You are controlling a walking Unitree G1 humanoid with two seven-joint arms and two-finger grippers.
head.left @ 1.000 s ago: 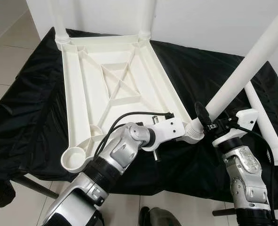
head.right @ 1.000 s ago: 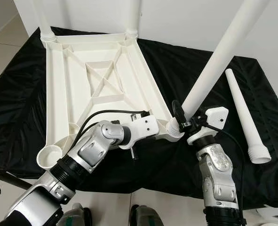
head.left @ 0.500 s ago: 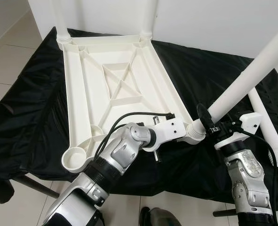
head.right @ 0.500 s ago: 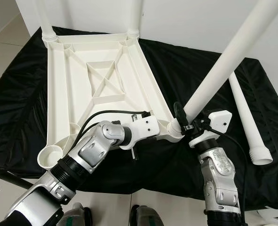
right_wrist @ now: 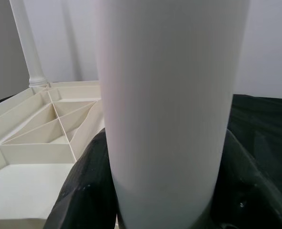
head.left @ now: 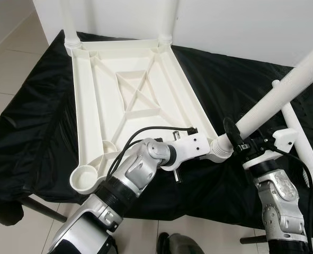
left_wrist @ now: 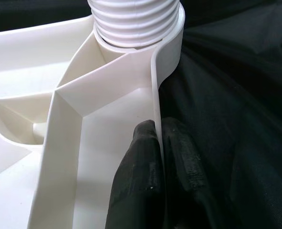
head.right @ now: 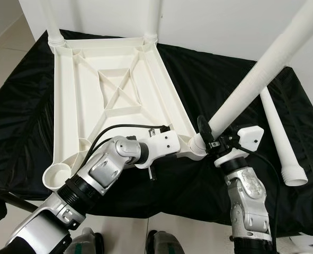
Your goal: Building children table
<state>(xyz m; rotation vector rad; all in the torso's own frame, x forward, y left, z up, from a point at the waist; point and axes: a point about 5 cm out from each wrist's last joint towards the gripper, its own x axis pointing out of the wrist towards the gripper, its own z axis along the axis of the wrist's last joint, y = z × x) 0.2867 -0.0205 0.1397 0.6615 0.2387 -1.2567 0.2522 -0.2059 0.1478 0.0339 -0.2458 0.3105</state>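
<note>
— Why does the white tabletop (head.left: 130,100) lie upside down on the black cloth (head.left: 34,127)?

— Its corner sockets face up for legs; two stand at the far corners.

— And the slanted table leg (head.right: 251,84)?

— The right gripper (head.right: 212,138), clamped round its base, steers the threaded end into the near socket (left_wrist: 133,21). The left gripper (left_wrist: 162,157) pinches the tabletop's rim, steadying it. A spare leg (head.right: 280,143) waits beside.

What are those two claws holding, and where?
Left gripper pinches the tabletop rim beside the near corner socket; right gripper grips the table leg near its base.
</note>
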